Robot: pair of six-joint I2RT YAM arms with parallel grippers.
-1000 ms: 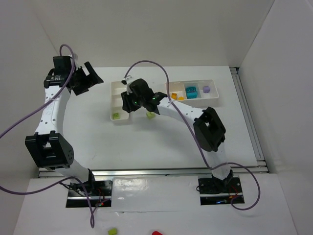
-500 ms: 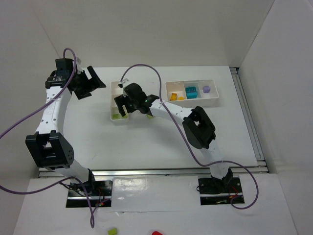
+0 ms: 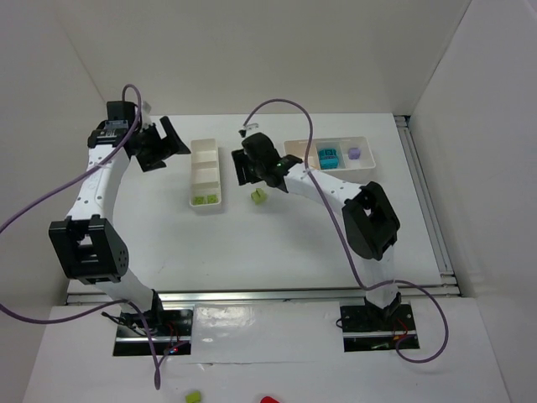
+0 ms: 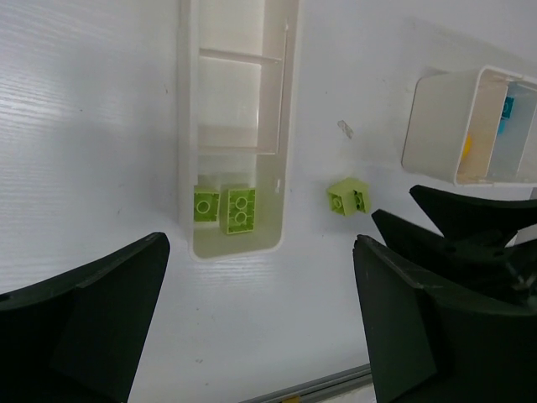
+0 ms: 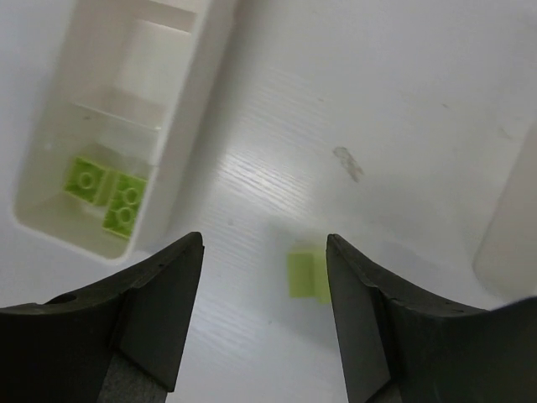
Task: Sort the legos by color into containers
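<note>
A loose lime green lego lies on the table between the trays; it also shows in the left wrist view and the right wrist view. The narrow tray holds two lime legos in its near compartment, seen too in the wrist views. The wider tray holds a yellow-orange lego, a teal one and a purple one. My right gripper is open and empty, above the loose lego. My left gripper is open and empty, left of the narrow tray.
White walls enclose the table on the left, back and right. A metal rail runs along the near edge. A green brick and a red object lie off the table at the bottom.
My right gripper has moved right, from over the narrow tray's near compartment to above the loose lime lego. Two lime legos now lie in that compartment. My left arm shifted slightly right.
</note>
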